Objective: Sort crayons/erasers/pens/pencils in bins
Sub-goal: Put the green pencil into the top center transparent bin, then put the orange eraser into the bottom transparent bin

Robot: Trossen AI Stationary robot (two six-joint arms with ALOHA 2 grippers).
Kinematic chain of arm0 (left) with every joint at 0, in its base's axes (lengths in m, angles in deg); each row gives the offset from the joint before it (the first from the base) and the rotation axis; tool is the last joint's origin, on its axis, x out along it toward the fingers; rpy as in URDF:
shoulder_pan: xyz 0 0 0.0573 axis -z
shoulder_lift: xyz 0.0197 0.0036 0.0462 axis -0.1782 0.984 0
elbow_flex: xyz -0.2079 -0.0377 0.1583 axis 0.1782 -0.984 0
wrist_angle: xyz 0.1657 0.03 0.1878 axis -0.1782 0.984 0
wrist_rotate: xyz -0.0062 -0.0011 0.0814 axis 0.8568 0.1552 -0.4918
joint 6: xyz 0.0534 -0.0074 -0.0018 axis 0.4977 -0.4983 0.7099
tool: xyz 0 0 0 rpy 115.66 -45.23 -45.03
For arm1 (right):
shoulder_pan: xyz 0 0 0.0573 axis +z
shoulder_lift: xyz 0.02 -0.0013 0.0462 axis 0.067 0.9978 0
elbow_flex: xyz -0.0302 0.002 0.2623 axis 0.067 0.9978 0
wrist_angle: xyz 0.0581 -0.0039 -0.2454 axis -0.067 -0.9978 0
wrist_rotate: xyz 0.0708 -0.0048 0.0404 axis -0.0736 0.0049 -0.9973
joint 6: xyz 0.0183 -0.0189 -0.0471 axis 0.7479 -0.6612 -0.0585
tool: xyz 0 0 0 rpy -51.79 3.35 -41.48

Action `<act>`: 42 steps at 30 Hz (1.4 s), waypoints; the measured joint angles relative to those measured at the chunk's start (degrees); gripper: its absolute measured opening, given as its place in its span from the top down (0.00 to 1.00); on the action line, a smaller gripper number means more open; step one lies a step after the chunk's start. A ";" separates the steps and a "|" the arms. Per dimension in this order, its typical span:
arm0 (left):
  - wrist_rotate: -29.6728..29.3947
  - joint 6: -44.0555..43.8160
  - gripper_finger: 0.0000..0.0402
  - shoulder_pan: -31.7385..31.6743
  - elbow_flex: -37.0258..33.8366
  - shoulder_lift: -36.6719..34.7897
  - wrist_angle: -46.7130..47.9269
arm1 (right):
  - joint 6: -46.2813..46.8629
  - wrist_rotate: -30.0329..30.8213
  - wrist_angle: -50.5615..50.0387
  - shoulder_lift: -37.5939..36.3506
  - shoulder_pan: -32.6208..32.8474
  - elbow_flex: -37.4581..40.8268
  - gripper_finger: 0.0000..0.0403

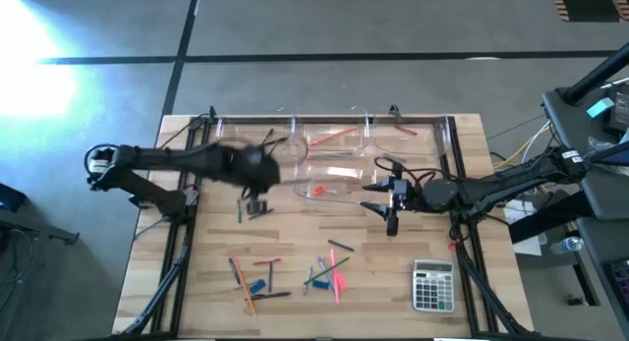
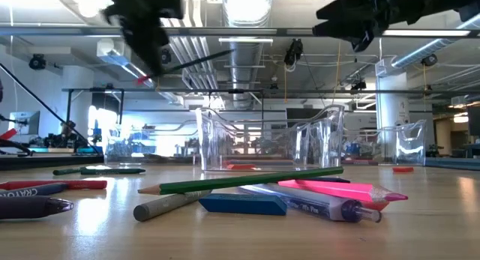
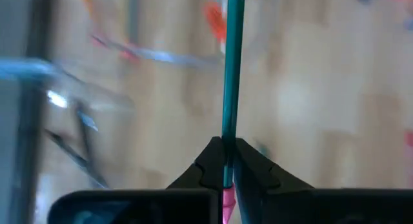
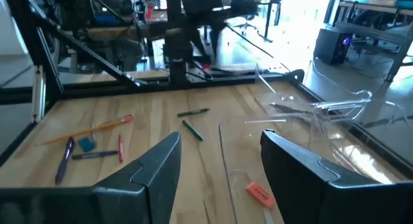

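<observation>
Left gripper (image 3: 227,161) is clamped tight on a thin green pencil (image 3: 232,62), gripping it close to its pink eraser end so the long shaft pokes out ahead of the fingers. In the high view that gripper (image 1: 257,170) is raised above the table's left half, just beside the clear bins (image 1: 329,154) at the back, which already hold a few reddish items. Right gripper (image 4: 219,161) waits with its jaws half open and nothing between them, over the table (image 1: 393,272) by the bins' right side. More pencils, pens and a blue eraser (image 2: 241,204) lie loose near the front edge. Carrying looks to be the step in hand; next, the pencil needs lining up over the pencil bin before release.
</observation>
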 joint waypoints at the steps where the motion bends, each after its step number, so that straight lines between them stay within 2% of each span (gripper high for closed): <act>1: 0.21 2.88 1.00 -2.51 0.88 0.99 -1.62 | -0.02 0.00 0.55 0.00 0.00 0.02 0.50; 6: 7.61 15.85 1.00 -14.60 8.56 10.64 -5.37 | 0.00 -0.07 3.91 0.00 0.00 0.02 0.50; 9: 8.68 21.04 1.00 -19.21 15.17 18.24 -5.38 | 0.38 -0.11 4.61 0.00 0.00 0.02 0.50; 16: 11.27 29.13 1.00 -21.47 29.54 32.65 -4.94 | 1.48 -0.13 4.60 0.00 0.00 0.02 0.50; 22: 11.42 30.09 0.99 -23.48 38.91 40.56 -3.34 | 1.63 -0.15 4.56 0.00 0.00 0.02 0.50; 26: 11.39 29.07 0.90 -24.45 39.93 41.93 -3.50 | 1.66 -0.15 4.01 0.00 0.00 0.04 0.50; 35: 9.56 26.68 0.51 -25.27 39.86 39.83 -3.81 | 0.76 -0.14 3.71 0.00 0.00 0.07 0.50; 39: 9.16 23.59 0.45 -25.27 39.63 34.16 -3.48 | 1.39 -0.15 3.45 0.00 -0.01 0.07 0.50; 42: 13.24 19.95 0.46 -25.17 37.34 27.00 -5.35 | 1.78 -0.15 0.32 -0.57 0.00 0.07 0.50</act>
